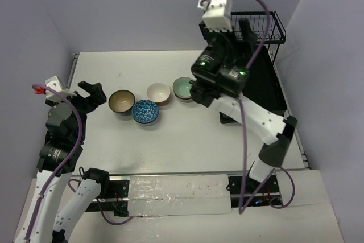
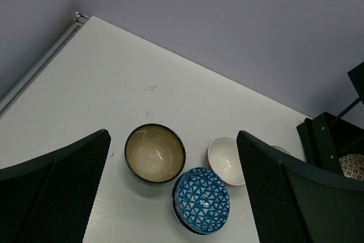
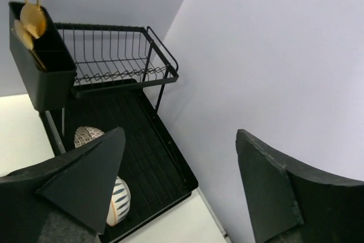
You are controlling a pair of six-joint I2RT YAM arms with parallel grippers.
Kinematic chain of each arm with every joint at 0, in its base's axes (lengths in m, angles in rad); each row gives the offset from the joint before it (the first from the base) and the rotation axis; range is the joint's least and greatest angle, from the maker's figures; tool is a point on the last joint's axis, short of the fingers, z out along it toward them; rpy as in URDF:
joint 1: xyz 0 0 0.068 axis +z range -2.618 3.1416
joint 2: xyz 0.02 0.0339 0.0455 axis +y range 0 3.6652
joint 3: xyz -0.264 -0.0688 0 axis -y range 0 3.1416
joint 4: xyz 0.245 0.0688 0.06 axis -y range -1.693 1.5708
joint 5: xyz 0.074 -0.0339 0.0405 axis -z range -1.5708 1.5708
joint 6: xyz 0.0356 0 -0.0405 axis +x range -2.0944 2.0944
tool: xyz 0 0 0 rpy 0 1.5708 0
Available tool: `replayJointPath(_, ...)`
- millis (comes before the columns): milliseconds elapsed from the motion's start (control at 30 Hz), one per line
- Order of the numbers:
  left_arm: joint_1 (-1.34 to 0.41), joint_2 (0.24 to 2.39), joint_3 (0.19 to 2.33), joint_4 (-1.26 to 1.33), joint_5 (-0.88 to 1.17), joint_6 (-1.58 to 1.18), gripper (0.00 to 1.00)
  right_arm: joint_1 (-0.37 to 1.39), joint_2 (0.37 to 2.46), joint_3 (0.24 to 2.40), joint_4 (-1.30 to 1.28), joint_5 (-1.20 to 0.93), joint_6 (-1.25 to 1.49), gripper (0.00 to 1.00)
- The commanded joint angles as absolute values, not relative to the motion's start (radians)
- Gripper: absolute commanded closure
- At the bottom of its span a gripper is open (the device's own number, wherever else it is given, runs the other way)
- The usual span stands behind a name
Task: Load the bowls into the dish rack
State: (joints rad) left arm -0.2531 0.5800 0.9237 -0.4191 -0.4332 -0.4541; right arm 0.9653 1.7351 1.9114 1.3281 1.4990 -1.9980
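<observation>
Four bowls are seen in a loose row near the middle of the white bench point(image 1: 187, 146) in the overhead view. The tan dark-rimmed bowl point(image 1: 121, 101) is placed farthest toward 9 o'clock. The blue patterned bowl point(image 1: 145, 111) is set against it at its 4 o'clock. The white bowl with a red outside point(image 1: 158, 93) is found just beside the blue one at its 1 o'clock, and the mint green bowl point(image 1: 183, 88) is found just beside the white one at its 2 o'clock. All four are set upright, mouths up.

The black dish rack point(image 1: 263, 66) is stood at the bench's 3 o'clock edge. In the right wrist view a brown-white patterned bowl point(image 3: 88, 134) and a striped bowl point(image 3: 119, 200) are seen tipped on edge on the rack's lower tray point(image 3: 149, 157), both partly hidden by a finger. A cutlery holder point(image 3: 41, 75) with gold utensils point(image 3: 31, 12) is hung on the upper wire basket point(image 3: 114, 55).

The left pincer point(image 1: 92, 92) is held at 9 o'clock of the tan bowl, apart from it, spread wide with nothing between its fingers point(image 2: 57, 192). The right pincer point(image 3: 181, 135) is held above the rack, spread as well and gripping nothing.
</observation>
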Motion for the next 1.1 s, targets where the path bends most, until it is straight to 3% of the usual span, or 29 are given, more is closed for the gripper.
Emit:
replayJointPath(0, -0.256, 0.607, 0.920, -0.357, -0.374, -0.482, 0.01, 0.992, 1.626, 1.800, 1.764, 1.750, -2.169, 0.12)
replayJointPath(200, -0.256, 0.629, 0.900, -0.315, -0.338, -0.502, 0.01, 0.991, 1.504, 1.718, 1.666, 1.534, -1.931, 0.02)
replayJointPath(300, -0.256, 0.640, 0.904, -0.314, -0.325, -0.500, 0.01, 0.988, 1.382, 1.675, 1.206, 1.412, -1.405, 0.01)
replayJointPath(333, -0.256, 0.641, 0.902, -0.313, -0.331, -0.499, 0.01, 0.988, 1.352, 1.696, 0.853, 1.376, -1.234, 0.03)
replayJointPath(367, -0.256, 0.640, 0.900, -0.313, -0.336, -0.496, 0.01, 0.986, 1.295, 1.718, 0.680, 1.286, -1.078, 0.05)
replayJointPath(400, -0.256, 0.637, 0.894, -0.311, -0.342, -0.494, 0.01, 0.982, 1.273, 1.748, 0.356, 1.235, -0.791, 0.05)
replayJointPath(433, -0.256, 0.632, 0.890, -0.308, -0.347, -0.494, 0.01, 0.974, 1.261, 1.809, 0.237, 1.186, -0.679, 0.05)
replayJointPath(567, -0.256, 0.624, 0.871, -0.299, -0.356, -0.489, 0.01, 0.953, 1.244, 1.787, 0.147, 1.103, -0.572, 0.04)
replayJointPath(700, -0.256, 0.643, 0.879, -0.305, -0.354, -0.472, 0.01, 0.942, 1.296, 1.789, -0.183, 0.991, -0.291, 0.04)
replayJointPath(800, -0.256, 0.667, 0.888, -0.325, -0.351, -0.457, 0.01, 0.899, 1.321, 1.776, -0.390, 0.780, -0.033, 0.05)
replayJointPath(1067, -0.256, 0.732, 0.876, -0.380, -0.350, -0.442, 0.01, 0.887, 1.452, 1.651, -0.576, 0.352, 0.372, 0.00)
